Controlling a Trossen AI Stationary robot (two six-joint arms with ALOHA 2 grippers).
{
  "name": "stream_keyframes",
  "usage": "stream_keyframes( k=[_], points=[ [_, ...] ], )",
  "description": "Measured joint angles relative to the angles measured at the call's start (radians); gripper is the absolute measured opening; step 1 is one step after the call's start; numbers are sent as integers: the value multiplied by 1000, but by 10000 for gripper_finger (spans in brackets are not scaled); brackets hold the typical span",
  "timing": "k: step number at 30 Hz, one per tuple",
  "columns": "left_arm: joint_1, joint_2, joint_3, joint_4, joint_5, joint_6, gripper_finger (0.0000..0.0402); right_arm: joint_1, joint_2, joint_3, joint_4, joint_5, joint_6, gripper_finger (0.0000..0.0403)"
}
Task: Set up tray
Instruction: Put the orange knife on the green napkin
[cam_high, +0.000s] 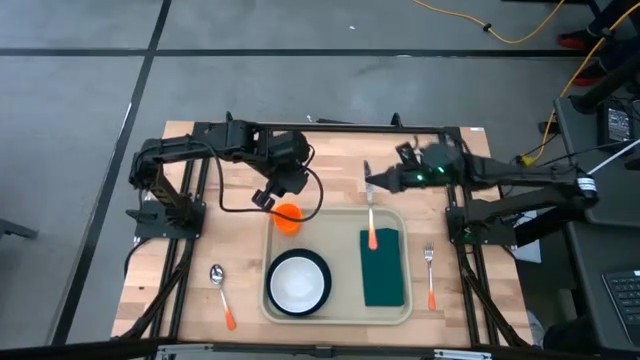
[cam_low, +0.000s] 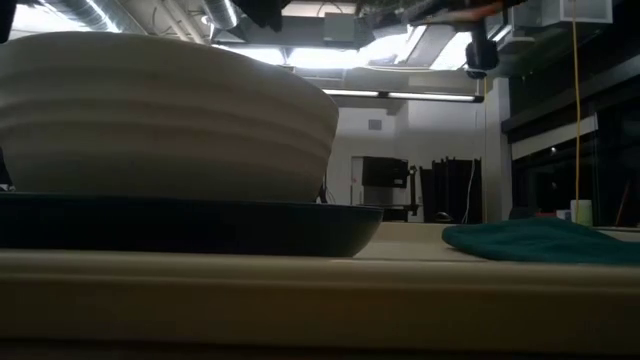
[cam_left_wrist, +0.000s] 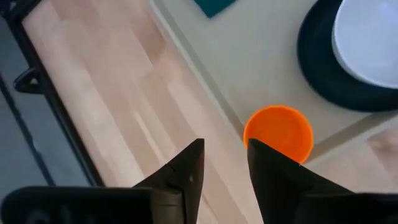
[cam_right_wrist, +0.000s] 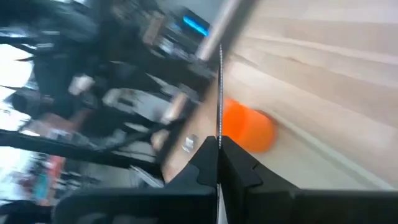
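Left gripper (cam_left_wrist: 225, 163) is hovering above the wooden table (cam_left_wrist: 112, 99), its two dark fingers (cam_left_wrist: 186, 171) standing apart with a gap between them. An orange cup (cam_left_wrist: 278, 133) is sitting in the corner of the cream tray (cam_left_wrist: 249, 68), just beside one fingertip. A dark plate (cam_left_wrist: 326, 74) is carrying a white bowl (cam_left_wrist: 370, 37) on the tray. A teal cloth (cam_left_wrist: 214, 5) corner is showing at the frame edge.

Plate (cam_high: 297, 284) and cloth (cam_high: 383, 268) in tray (cam_high: 340, 223)

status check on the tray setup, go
Left hand open above the orange cup at the tray's corner. Right hand shut on the knife, above the tray's far edge. Nothing blocking.
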Motion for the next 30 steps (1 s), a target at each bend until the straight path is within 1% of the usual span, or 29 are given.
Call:
stream_keyframes(
  k=[2,3,7,8,11,13,16,18,20,25,30],
  points=[
    [14,0,0,17,32,12,113,45,-60,-90,129,37,2,4],
    [20,0,0,26,38,15,112,66,-91,-132,166,56,3,4],
    [40,0,0,38,30,16,109,169,-188,-287,160,181,126,4],
    [44,0,0,36,28,12,109,195,-209,-320,157,198,160,4],
    [55,-8,-1,32,25,-4,109,265,-254,-396,167,199,266,4],
    [56,-18,-1,34,25,-6,108,300,-263,-436,143,205,320,4],
    [60,-30,-1,34,12,-20,107,346,-273,-473,140,249,383,4],
    [60,-40,-1,34,6,-32,108,376,-273,-490,143,261,420,4],
    [61,-51,-1,35,6,-47,109,407,-266,-501,133,275,428,4],
    [60,-69,-1,35,6,-95,106,499,-267,-514,119,388,480,4],
    [60,-80,0,34,6,-109,105,612,-263,-523,93,467,545,4]
  ],
)
